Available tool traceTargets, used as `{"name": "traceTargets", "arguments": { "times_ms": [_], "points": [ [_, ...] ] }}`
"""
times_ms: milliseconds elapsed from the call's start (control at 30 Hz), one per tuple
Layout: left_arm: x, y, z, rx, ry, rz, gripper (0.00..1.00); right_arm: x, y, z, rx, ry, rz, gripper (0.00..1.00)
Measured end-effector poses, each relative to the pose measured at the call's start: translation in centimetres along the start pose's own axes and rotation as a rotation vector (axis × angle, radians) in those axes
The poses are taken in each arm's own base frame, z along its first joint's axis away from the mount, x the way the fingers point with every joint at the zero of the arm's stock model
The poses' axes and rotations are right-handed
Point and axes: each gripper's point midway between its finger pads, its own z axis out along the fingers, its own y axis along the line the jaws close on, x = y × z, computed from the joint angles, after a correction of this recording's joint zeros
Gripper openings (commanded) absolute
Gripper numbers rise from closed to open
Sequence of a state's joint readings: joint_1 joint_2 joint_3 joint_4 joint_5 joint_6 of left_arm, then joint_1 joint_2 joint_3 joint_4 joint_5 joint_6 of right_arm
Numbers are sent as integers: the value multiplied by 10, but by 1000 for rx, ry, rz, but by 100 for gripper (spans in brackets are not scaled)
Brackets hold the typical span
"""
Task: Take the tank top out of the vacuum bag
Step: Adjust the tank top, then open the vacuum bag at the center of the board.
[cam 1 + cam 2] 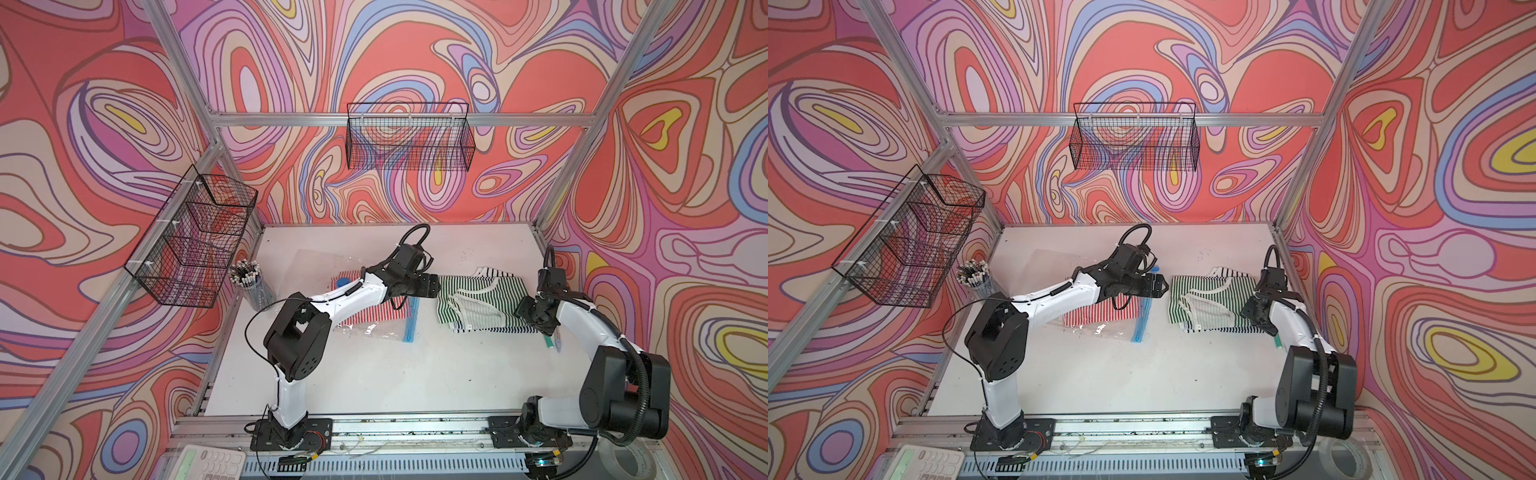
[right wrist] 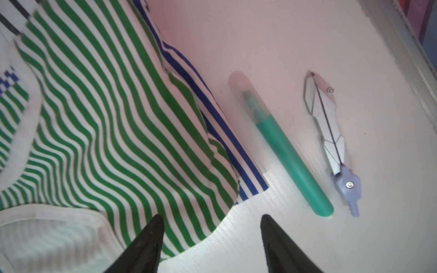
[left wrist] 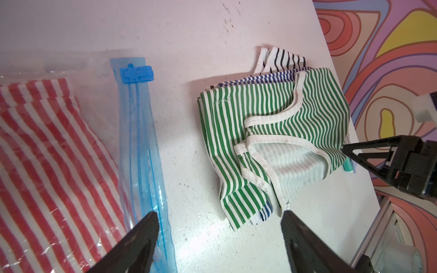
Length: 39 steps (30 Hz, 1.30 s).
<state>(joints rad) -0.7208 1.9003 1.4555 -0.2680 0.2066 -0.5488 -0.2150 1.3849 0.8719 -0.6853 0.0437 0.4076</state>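
Note:
The vacuum bag (image 1: 361, 330) (image 1: 1100, 330) lies flat at mid-table, its light-blue zip strip (image 3: 139, 141) facing the right side. A red-striped tank top (image 1: 376, 313) (image 3: 47, 153) sits inside it. A green-striped tank top (image 1: 469, 299) (image 2: 118, 118) lies outside the bag, on top of a pile of striped tops. My left gripper (image 1: 436, 286) (image 3: 218, 215) hovers open between the zip strip and the pile, holding nothing. At the pile's right edge my right gripper (image 1: 519, 313) (image 2: 211, 218) is open and empty, with one fingertip over the green fabric's hem.
A green marker (image 2: 283, 146) and a silver-blue tool (image 2: 328, 132) lie right of the pile, near the table edge. A pen cup (image 1: 249, 282) stands at the left. Wire baskets (image 1: 199, 241) (image 1: 409, 137) hang on the walls. A blue slider (image 3: 136, 74) sits on the zip's far end.

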Motion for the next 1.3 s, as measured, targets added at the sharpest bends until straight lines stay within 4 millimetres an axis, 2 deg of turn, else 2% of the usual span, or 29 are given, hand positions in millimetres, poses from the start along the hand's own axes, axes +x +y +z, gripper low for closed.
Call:
{"name": "traceTargets", "arguments": {
  "times_ms": [267, 400, 567, 667, 767, 900, 1000, 1200, 1300],
  "points": [
    [-4, 17, -24, -112, -42, 17, 90, -19, 35, -38, -209, -106, 8, 97],
    [3, 35, -24, -195, -34, 20, 91, -22, 61, -60, -336, -151, -9, 98],
    [19, 59, -2, -289, 23, 26, 91, -12, 114, -83, -534, -154, -69, 98],
    [34, 73, 15, -335, 74, 36, 90, -2, 138, -92, -639, -146, -88, 98],
    [47, 79, 26, -366, 114, 52, 88, 5, 143, -89, -675, -133, -76, 97],
    [47, 77, 34, -398, 121, 73, 83, 8, 142, -83, -677, -126, -70, 98],
    [39, 74, 38, -421, 109, 84, 73, 13, 138, -79, -670, -129, -64, 98],
    [34, 84, 42, -490, 110, 98, 38, 18, 131, -86, -676, -166, -65, 97],
    [35, 88, 43, -515, 117, 100, 26, 17, 132, -87, -680, -170, -66, 93]
  ]
}}
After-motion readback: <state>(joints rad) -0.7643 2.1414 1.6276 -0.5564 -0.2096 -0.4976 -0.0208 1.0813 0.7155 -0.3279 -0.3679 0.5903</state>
